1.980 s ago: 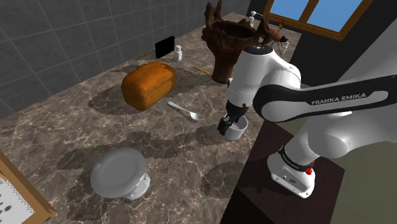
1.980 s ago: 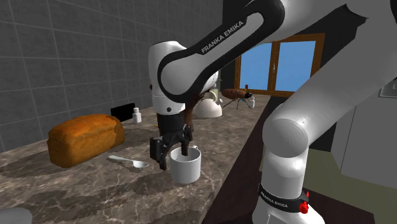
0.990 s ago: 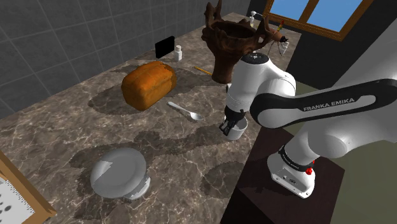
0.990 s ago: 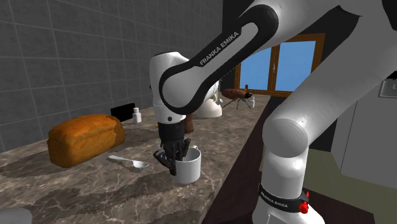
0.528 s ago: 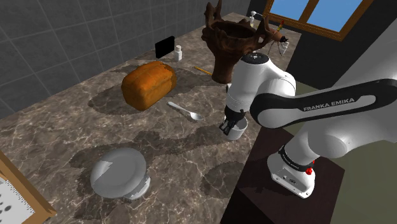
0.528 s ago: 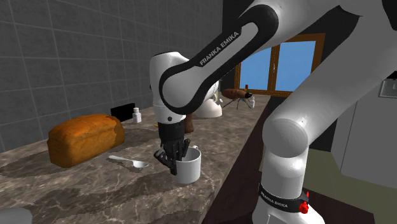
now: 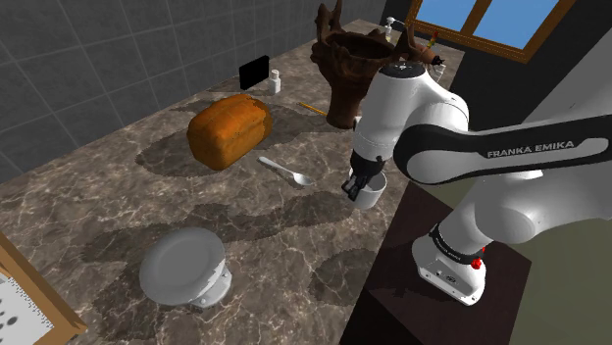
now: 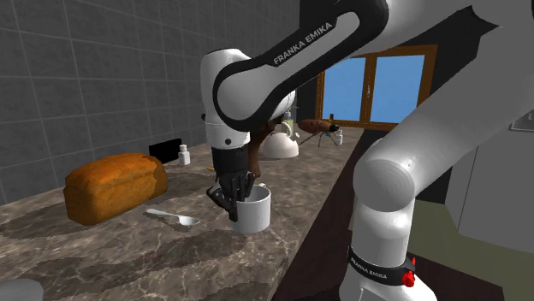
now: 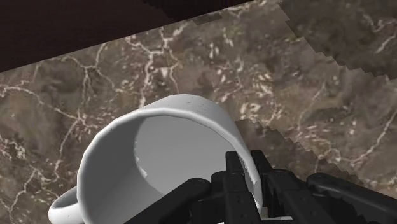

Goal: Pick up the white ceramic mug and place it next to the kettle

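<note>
Now the mug (image 8: 253, 211) was seen raised slightly above the bench (image 7: 118, 206), higher than a second ago. Its wall was clamped between the black fingers (image 9: 283, 194), and it was held near the spoon (image 7: 287, 173), well apart from the kettle (image 7: 183, 266).

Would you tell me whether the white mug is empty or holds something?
Empty: the wrist view looks straight into the mug, and its plain white inside wall and floor are bare.
</note>
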### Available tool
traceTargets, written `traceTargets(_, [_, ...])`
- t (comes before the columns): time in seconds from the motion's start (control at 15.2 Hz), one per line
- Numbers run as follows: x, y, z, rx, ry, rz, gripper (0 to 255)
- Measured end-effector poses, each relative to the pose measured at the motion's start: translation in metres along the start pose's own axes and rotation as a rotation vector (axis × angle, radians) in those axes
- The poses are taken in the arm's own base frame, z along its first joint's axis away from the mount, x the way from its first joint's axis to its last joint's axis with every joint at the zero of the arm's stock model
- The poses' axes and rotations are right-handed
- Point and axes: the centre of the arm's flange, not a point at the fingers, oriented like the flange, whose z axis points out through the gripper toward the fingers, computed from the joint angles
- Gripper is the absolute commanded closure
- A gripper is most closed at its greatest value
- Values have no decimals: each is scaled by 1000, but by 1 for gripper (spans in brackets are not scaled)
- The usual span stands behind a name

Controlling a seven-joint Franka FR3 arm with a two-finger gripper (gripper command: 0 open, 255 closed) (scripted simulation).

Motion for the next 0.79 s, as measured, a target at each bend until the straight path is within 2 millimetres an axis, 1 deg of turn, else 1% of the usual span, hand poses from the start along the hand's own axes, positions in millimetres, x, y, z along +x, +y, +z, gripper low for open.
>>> traceTargets(0.79, [-1,2,-63,0,0,0,255])
